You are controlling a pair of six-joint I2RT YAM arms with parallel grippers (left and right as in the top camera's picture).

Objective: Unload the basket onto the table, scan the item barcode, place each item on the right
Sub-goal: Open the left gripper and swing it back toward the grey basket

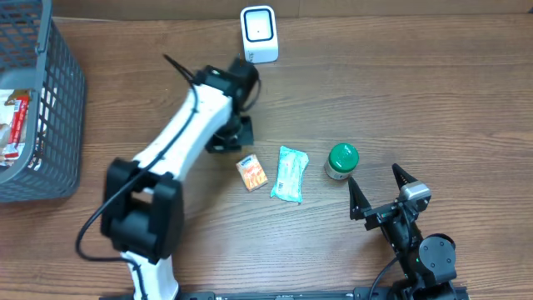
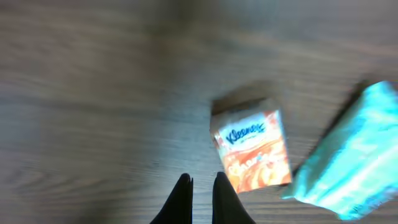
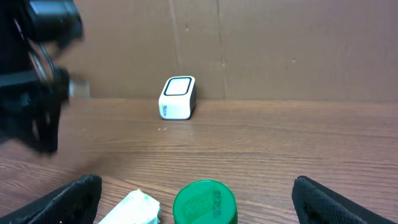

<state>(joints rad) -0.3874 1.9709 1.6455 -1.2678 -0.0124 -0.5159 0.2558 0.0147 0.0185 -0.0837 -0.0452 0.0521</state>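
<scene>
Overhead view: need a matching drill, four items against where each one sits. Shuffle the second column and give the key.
Things:
1. scanner
2. basket
3. jar
4. Kleenex pack

Places:
A. just ahead of the open right gripper
B. far side, centre
C. far left
D. beside the teal packet, near the shut left gripper

Pairs: 1-B, 2-C, 3-A, 4-D
</scene>
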